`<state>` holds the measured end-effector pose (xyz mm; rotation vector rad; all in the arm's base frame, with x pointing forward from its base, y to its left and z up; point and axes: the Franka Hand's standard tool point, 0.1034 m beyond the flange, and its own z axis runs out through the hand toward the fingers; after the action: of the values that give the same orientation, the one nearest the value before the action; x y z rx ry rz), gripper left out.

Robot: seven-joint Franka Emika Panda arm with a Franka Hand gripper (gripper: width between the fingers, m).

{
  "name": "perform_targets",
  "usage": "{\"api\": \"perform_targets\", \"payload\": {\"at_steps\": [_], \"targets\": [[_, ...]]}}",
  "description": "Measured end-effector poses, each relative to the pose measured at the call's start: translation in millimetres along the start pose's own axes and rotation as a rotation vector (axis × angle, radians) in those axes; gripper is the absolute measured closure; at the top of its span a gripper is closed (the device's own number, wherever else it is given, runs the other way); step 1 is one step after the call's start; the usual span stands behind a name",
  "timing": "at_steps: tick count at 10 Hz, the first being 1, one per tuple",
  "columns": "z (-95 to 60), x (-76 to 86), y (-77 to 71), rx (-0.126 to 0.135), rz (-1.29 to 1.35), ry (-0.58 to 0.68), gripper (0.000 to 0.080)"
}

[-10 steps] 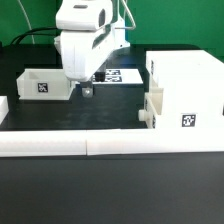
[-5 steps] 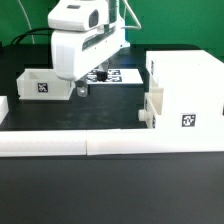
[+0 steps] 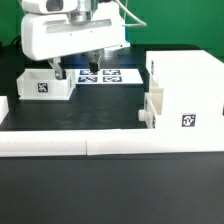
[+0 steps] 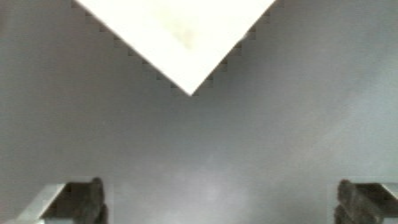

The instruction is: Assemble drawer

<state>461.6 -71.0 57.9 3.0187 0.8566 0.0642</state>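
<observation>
The big white cabinet shell (image 3: 185, 85) stands at the exterior view's right, with tags on its front. One small tray (image 3: 151, 108) sits against its left side, partly in it. The other small open-topped tray (image 3: 42, 84) stands at the left on the black mat. My gripper (image 3: 62, 72) hangs over the mat near that tray's right end and touches nothing. In the wrist view the gripper (image 4: 217, 205) is open and empty, its fingertips (image 4: 71, 203) far apart over the dark mat. A white pointed corner (image 4: 183, 35) lies beyond them; I cannot tell which part it is.
The marker board (image 3: 108, 74) lies flat behind the gripper, mid-table. A long low white border bar (image 3: 100, 146) runs along the front edge. Another short bar (image 3: 3, 106) sits at the left edge.
The arm has moved toward the exterior view's left and risen, from beside the marker board to above the mat near the left tray's right end. The parts have not moved.
</observation>
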Motion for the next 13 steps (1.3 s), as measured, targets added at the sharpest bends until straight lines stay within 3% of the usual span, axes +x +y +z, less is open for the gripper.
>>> {"api": "perform_targets", "payload": {"at_steps": [5,6,8,13], "targets": [[0.5,-1.2,-3.0,0.024,0.342,0.013,0.0150],[0.8,-11.2,0.5,0.011,0.405,0.025,0.0150],[2.4,-30.8,-8.1,-0.015,0.455,0.039,0.0150],[-0.3,-33.3,-10.4,-0.016,0.457,0.040,0.0150]]}}
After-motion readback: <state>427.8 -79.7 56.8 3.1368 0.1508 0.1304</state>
